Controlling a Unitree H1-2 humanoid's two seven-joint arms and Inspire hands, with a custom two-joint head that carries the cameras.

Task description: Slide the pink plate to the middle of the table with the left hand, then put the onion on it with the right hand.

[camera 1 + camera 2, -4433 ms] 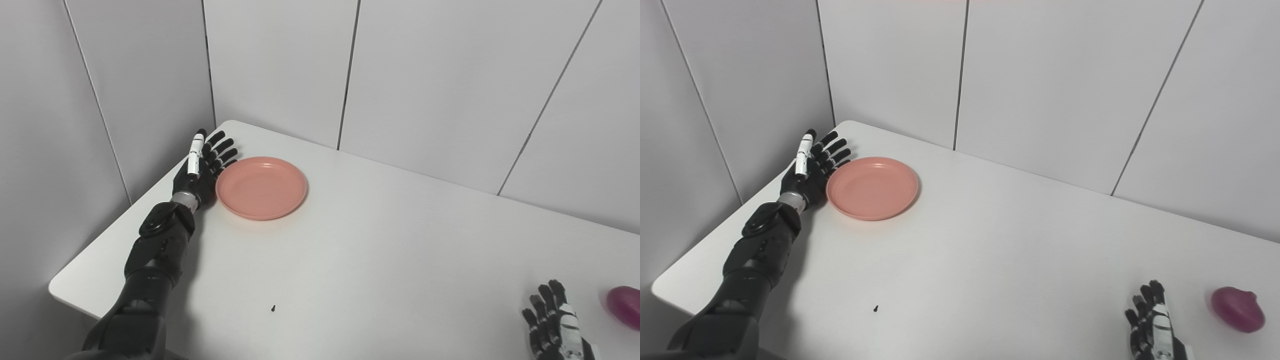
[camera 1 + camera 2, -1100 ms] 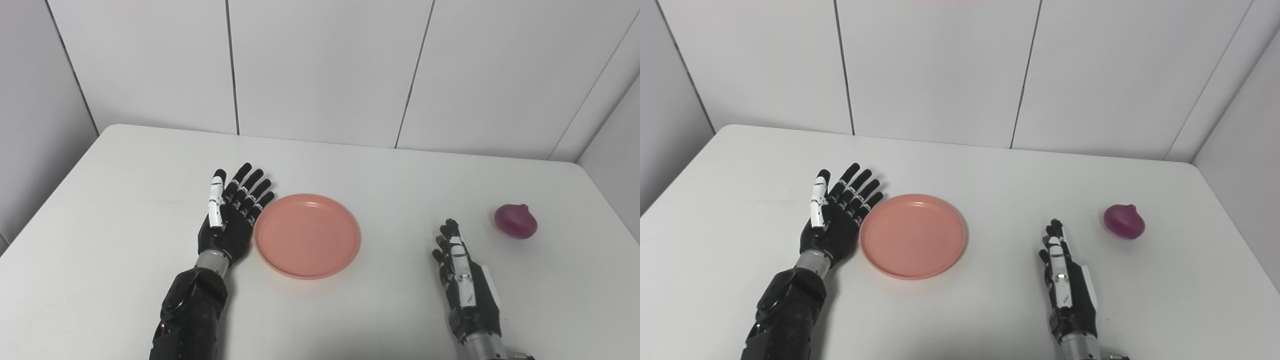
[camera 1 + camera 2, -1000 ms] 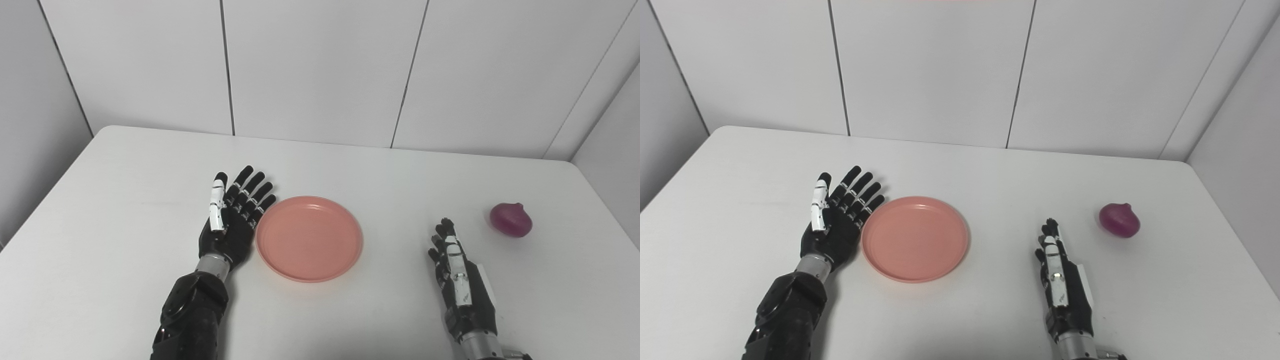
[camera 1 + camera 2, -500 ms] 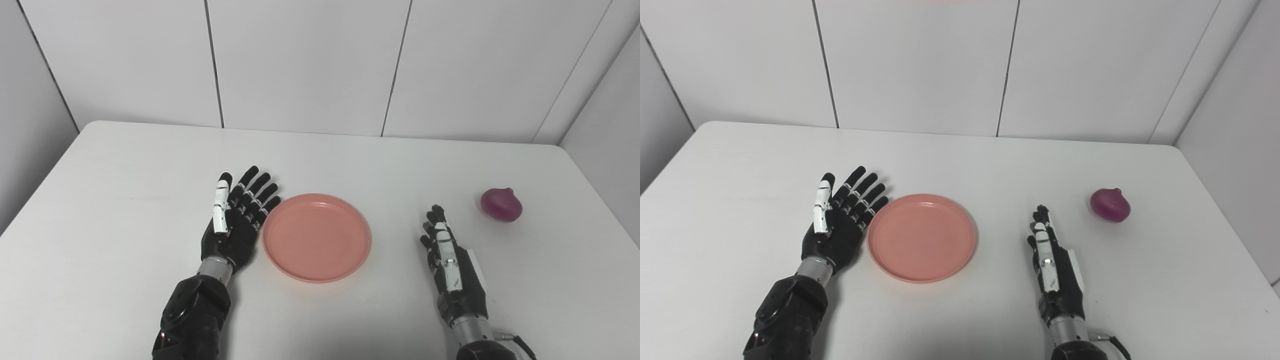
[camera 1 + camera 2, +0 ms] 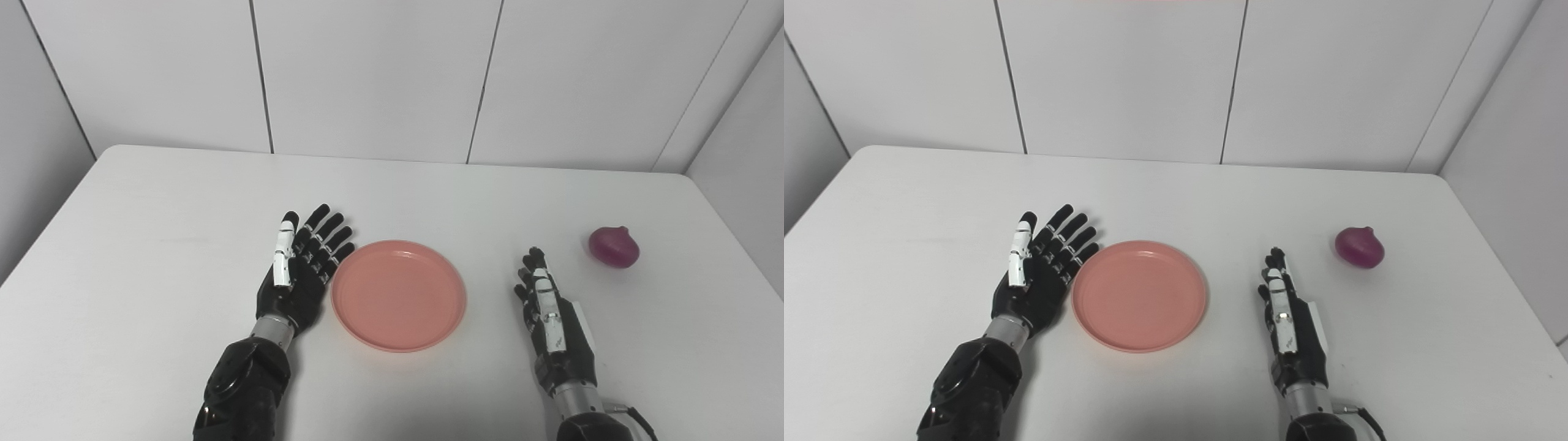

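Pink plate (image 5: pixel 399 295) lies flat on the white bench (image 5: pixel 153 245), at about the middle of its width and toward the near edge. The left hand (image 5: pixel 300 275) is just beside the plate's left rim, palm turned up, fingers (image 5: pixel 324 236) spread wide and holding nothing; whether the hand is actually touching the rim cannot be told. The onion (image 5: pixel 614 247) sits well apart to the right, near the bench's right side. The right hand (image 5: pixel 554 318) rests between plate and onion, fingers extended and close together, empty.

Assessment: the slide appears at or near completion; the plate looks roughly centred. If any further push is required, it should be short and low, the side of the hand kept against the rim so the plate travels straight and does not spin or ride up on its edge. Pushing on risks carrying it into the right hand. The left hand should then draw off sideways to the left, clear of the rim, without dragging the plate.

The onion is round and smooth and likely to roll; the right hand should come over it and close from both sides.
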